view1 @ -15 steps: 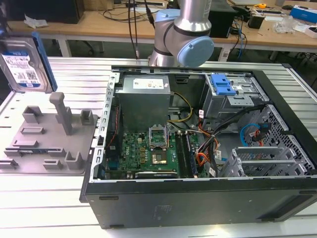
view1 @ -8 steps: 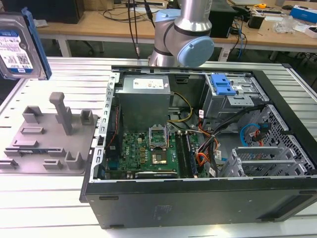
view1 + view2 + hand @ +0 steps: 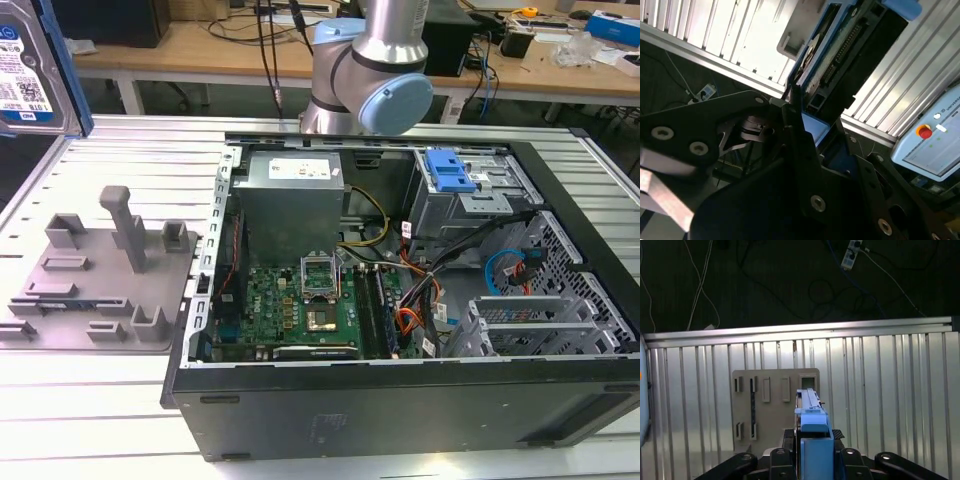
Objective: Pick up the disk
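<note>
My fingers [image 3: 777,460] are matt black metal with bright steel screw heads, and they grip the disk [image 3: 30,70] by its smooth blue plastic side rail. The disk's casing is silver metal; its label is glossy blue-and-white paper. In the second wrist view its underside [image 3: 850,55] shows dark, matt circuit board.

The holder [image 3: 100,285] is matt grey plastic. The table [image 3: 90,400] is ribbed, brushed aluminium with a dull sheen. The computer case [image 3: 400,410] is matt black painted sheet metal; its power supply [image 3: 292,200] is bare grey steel. The drive-bay bracket [image 3: 447,170] is smooth blue plastic. My arm joint [image 3: 395,105] carries a satin pale-blue plastic cap.
</note>
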Robot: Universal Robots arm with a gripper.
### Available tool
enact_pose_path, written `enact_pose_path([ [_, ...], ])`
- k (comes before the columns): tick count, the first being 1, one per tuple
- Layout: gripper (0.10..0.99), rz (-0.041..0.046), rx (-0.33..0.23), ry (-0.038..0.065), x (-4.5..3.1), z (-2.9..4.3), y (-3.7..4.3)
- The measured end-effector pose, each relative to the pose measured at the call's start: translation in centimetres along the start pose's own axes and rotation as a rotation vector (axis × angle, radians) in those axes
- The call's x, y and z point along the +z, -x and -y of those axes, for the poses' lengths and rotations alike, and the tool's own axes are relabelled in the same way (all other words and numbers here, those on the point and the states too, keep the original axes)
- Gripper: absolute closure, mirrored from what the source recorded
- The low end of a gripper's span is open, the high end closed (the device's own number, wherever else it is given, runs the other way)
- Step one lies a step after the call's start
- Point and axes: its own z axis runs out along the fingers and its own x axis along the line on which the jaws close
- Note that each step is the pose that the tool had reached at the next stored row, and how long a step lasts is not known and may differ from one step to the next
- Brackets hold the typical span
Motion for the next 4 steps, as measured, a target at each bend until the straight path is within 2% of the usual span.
enact_pose_path([
  [4,0.718,0.0000,0.000,0.000,0.00,0.00,0.00],
])
